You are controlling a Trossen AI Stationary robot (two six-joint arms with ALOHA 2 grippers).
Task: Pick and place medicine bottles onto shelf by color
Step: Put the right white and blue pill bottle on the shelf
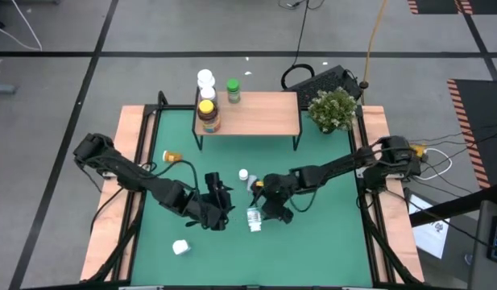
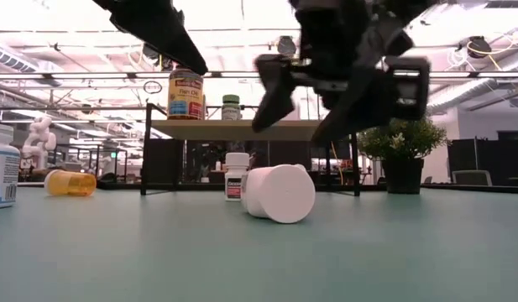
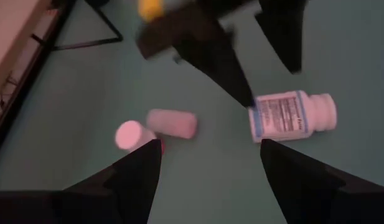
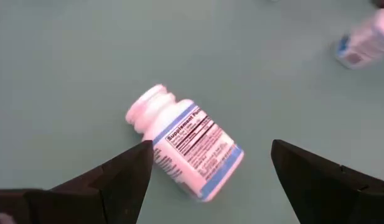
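Note:
My right gripper (image 4: 211,144) (image 1: 270,208) is open and hovers over a white medicine bottle with a blue label (image 4: 185,149) (image 1: 254,217). The bottle lies on its side on the green table top, and a finger stands on either side of it without touching. My left gripper (image 3: 210,146) (image 1: 220,201) is open just left of that bottle (image 3: 291,115), facing it. The wood-topped shelf (image 1: 256,114) at the far side carries an amber bottle with a yellow lid (image 1: 208,117) and a green bottle (image 1: 233,90). White bottles (image 1: 205,79) stand at its far left corner.
A small white bottle (image 1: 243,174) (image 3: 132,135) stands upright beyond the grippers, with another white one (image 3: 173,122) lying beside it. An orange bottle (image 1: 174,155) lies left of the shelf. A white jar (image 1: 180,247) sits near the near edge, and a potted plant (image 1: 334,109) stands far right.

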